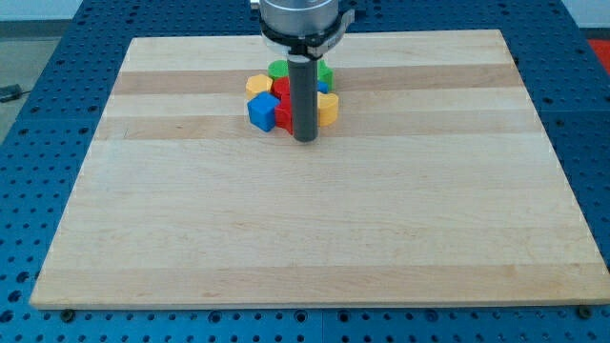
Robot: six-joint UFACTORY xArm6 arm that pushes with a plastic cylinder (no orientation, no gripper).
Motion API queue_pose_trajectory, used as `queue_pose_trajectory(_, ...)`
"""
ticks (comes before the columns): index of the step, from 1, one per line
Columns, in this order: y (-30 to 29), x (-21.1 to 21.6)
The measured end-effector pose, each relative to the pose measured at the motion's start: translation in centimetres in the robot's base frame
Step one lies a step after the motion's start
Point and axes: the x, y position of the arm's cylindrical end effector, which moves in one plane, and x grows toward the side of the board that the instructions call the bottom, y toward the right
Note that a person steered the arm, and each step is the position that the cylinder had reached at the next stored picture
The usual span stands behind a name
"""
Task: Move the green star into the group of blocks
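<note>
The blocks sit packed together near the top middle of the wooden board (305,219). My tip (305,140) rests on the board at the cluster's bottom edge, and the rod hides the cluster's middle. A green block (325,72), partly hidden and possibly the star, sits at the cluster's top right, against the other blocks. Another green block (278,69) is at the top left. A blue cube (260,112) is at the bottom left, a yellow block (257,85) above it, red blocks (282,91) beside the rod, and a yellow block (328,109) at the right.
The arm's round grey head (303,19) hangs over the board's top edge. A blue perforated table (57,114) surrounds the board on all sides.
</note>
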Motion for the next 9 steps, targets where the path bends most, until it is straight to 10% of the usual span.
queue_pose_trajectory(9,4.1,-3.7)
